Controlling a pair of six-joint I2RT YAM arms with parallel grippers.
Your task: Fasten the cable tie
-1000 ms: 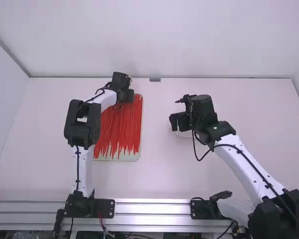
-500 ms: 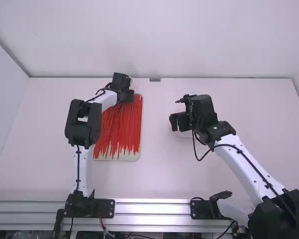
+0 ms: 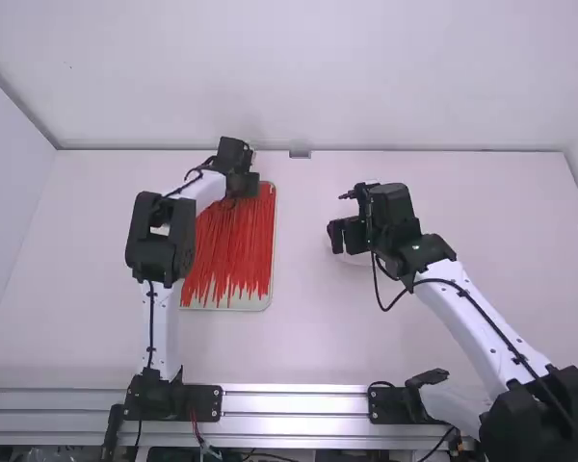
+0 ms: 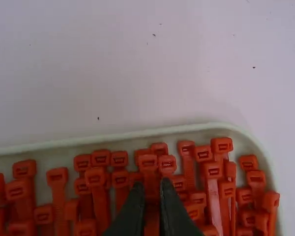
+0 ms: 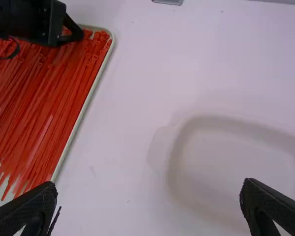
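**A:** Well, where is our cable tie [image 4: 150,172]?

**B:** It is among the red ties [image 3: 233,245] in the tray [image 4: 201,131], toward 10 o'clock on the table [image 3: 443,192]. The heads lie at the tray's 12 o'clock end. Our left claw [image 4: 151,191] is there, narrowed to a slit with that one strap between its fingers.

**A:** How do we expect it to handle?

**B:** Light, springy and slick, we judge. We'd pinch it just behind the head, where it looks stiffest. The neighbours lie packed and overlapping, so some may drag along as it lifts.

**A:** And our right claw [image 3: 351,235]?

**B:** It is spread wide and holds nothing, at 3 o'clock of the tray, above a pale dish [image 5: 187,124]. That dish's rim is what we'd mind on that side.
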